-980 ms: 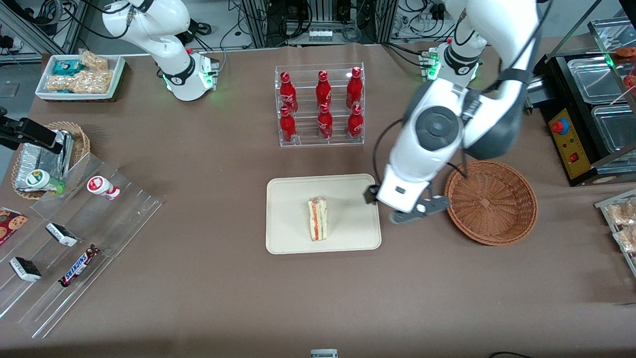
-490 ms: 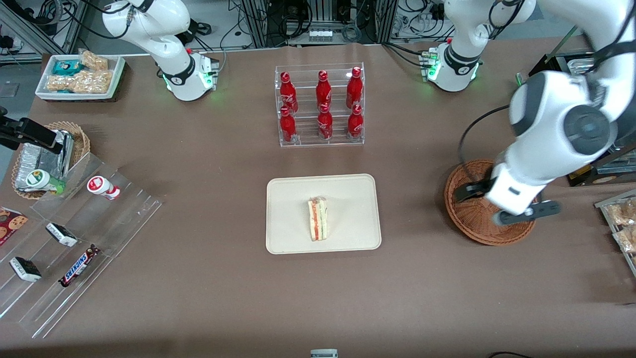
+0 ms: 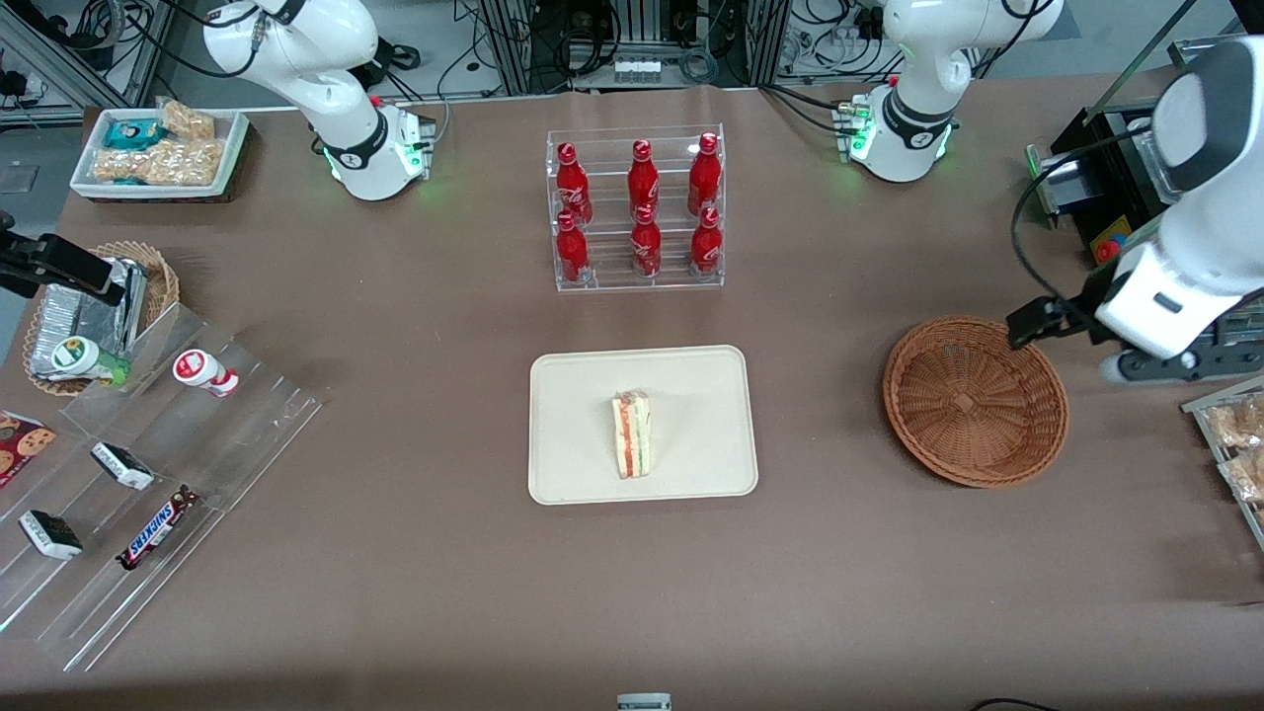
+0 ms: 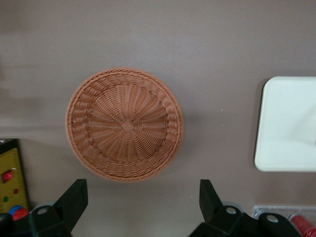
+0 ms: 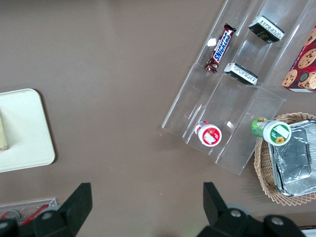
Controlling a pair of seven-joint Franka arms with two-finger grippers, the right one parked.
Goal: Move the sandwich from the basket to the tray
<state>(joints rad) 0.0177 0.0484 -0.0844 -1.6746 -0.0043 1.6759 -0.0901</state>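
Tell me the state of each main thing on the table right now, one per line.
sandwich: lying on the tray, released.
tray: flat on the table, holding the sandwich.
basket: empty, upright.
gripper: open, empty, raised above the table beside the basket, toward the working arm's end.
bottles: upright in their clear rack.

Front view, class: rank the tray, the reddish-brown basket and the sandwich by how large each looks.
1. Tray, largest.
2. Basket, somewhat smaller.
3. Sandwich, smallest by far, lying on the tray.
The open pincer hangs beside the basket, toward the working arm's end of the table.
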